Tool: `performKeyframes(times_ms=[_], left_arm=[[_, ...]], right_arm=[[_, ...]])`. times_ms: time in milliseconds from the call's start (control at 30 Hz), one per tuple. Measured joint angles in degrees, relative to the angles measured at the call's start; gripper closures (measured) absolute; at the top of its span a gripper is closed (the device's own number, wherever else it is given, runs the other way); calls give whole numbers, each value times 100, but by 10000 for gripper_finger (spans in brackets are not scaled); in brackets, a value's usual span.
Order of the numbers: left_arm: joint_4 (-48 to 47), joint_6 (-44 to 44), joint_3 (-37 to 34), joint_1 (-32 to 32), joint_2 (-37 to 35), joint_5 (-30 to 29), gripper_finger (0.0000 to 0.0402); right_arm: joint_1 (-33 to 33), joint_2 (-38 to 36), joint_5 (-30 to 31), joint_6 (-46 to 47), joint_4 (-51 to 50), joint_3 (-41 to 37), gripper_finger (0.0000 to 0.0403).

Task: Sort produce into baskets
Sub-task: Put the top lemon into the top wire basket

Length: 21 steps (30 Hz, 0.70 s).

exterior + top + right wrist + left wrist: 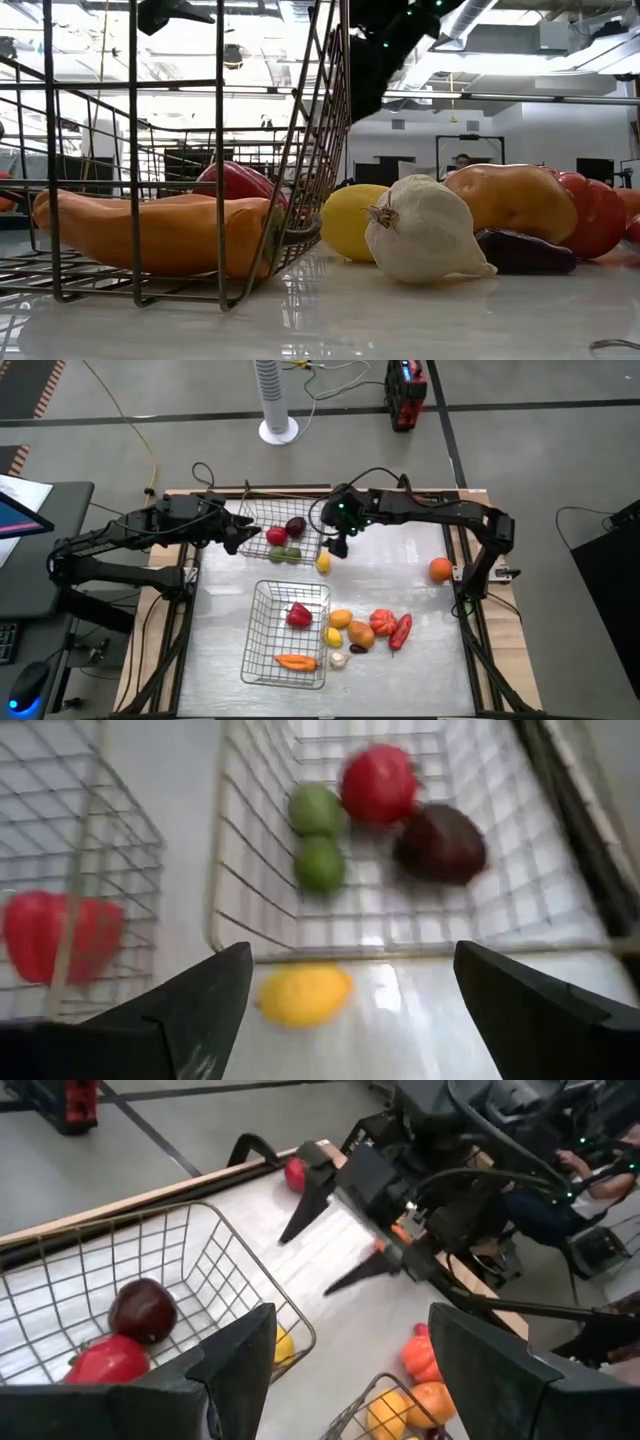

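The far wire basket [262, 518] holds a red apple [276, 536], a dark plum [295, 526] and green pieces [284, 554]. The near basket [262, 650] holds a red pepper [299, 616] and an orange pepper. A lemon [323, 562] lies on the table just outside the far basket's right near corner. My right gripper [335, 547] hangs open above the lemon [303, 994], touching nothing. My left gripper [240, 539] is open and empty over the far basket's left side; its wrist view shows the plum [142, 1308] and my right gripper [340, 1230].
More produce lies right of the near basket: a yellow piece [340, 619], an orange piece [361, 633], a tomato [382, 622], a red pepper [402, 631], garlic [339, 659] and a dark piece [357, 649]. An orange [440, 569] sits alone near the table's right edge.
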Motion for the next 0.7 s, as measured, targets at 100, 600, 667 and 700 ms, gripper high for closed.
performKeyframes(times_ms=[100, 600, 667, 700], left_arm=[[-105, 50, 0, 0, 0, -13, 152], [-109, 139, -2, 2, 15, -25, 152], [-113, 122, -2, 3, 15, -26, 152], [-113, 107, -5, 4, 16, -26, 152]], right_arm=[[-4, -245, 173, 6, 26, -415, 39], [555, -297, 474, 19, 2890, -2814, 71], [609, -172, 501, 21, 3248, -2797, 71], [624, -151, 514, 18, 3327, -2788, 71]])
